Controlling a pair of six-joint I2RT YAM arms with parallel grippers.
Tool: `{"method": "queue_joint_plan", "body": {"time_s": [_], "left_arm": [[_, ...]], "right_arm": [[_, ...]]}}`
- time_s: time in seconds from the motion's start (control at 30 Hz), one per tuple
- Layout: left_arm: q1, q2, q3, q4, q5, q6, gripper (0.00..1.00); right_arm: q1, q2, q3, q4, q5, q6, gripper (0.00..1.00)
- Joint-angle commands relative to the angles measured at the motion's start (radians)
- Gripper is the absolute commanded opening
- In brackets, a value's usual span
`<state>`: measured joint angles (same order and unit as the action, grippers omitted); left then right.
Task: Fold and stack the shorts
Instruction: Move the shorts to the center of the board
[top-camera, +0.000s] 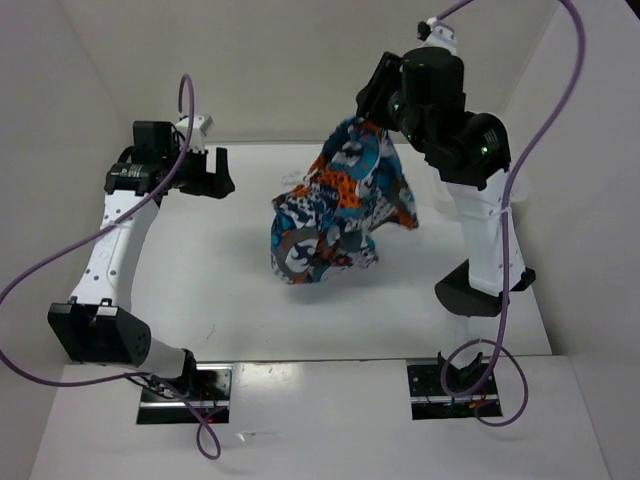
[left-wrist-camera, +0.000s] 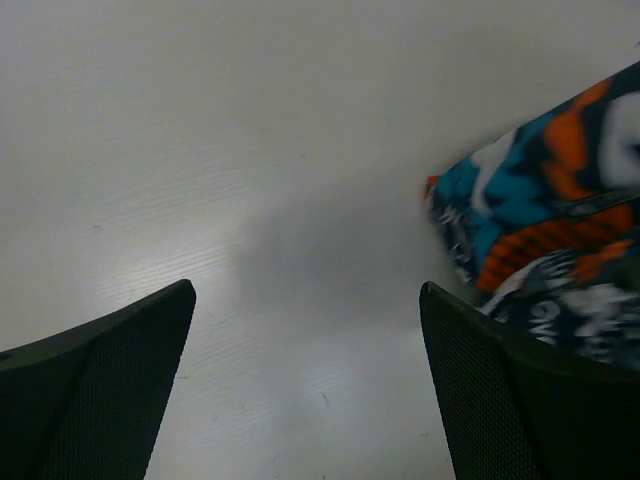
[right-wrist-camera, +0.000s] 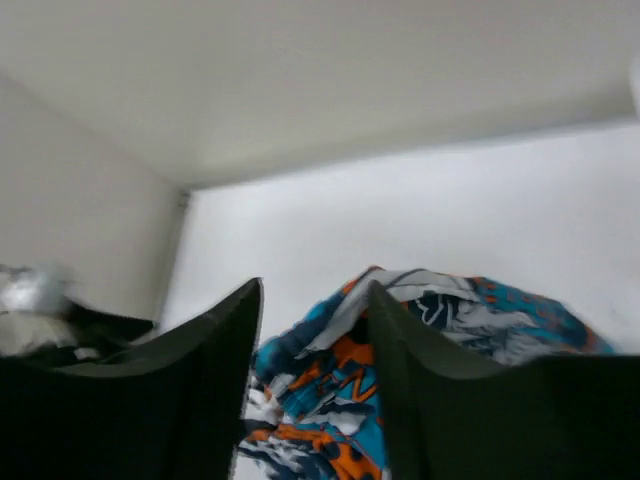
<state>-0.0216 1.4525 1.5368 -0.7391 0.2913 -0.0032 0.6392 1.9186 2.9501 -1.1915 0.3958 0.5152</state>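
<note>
At the left of the top view, the left end effector (top-camera: 213, 172) hangs over the white bench (top-camera: 210, 290), its fingers spread wide with nothing between them. In mid-frame the shorts (top-camera: 338, 205) dangle in a bunched bundle; whether their lower edge touches the bench is unclear. Above centre, the right end effector (top-camera: 366, 118) is letting go of their top, its fingers parting at the cloth.

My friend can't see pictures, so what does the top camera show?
The right fingers are letting go of the colourful shorts at the top, and they hang bunched over the white table. The left fingers are open and empty, off to the left.
</note>
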Motion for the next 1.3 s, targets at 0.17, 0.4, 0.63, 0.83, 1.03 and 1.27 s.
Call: {"method": "queue_joint_plan", "body": {"time_s": [0.17,0.4,0.63,0.83,1.03,1.27], "left_arm": [[0.015,-0.096,-0.097,0.067,0.109,0.003,1.0],[-0.053,-0.205,-0.361,0.134,0.226,0.003,0.95],[-0.196,-0.257,-0.625,0.266,0.241,0.003,0.97],[-0.23,-0.071,-0.635,0.424,0.155,0.003,1.0],[-0.279,0.109,-0.544,0.553,0.103,0.003,1.0],[-0.279,0.258,-0.501,0.63,0.245,0.003,0.77]], "right_arm": [[-0.001,-0.408,-0.811,0.08,0.127,0.236,0.96],[0.008,-0.809,-1.597,0.349,-0.171,0.41,0.86],[0.079,-0.721,-1.786,0.527,-0.267,0.395,0.8],[0.089,-0.624,-1.732,0.593,-0.267,0.335,0.8],[0.089,-0.602,-1.706,0.573,-0.213,0.315,0.83],[0.089,-0.674,-1.73,0.552,-0.183,0.365,0.83]]}}
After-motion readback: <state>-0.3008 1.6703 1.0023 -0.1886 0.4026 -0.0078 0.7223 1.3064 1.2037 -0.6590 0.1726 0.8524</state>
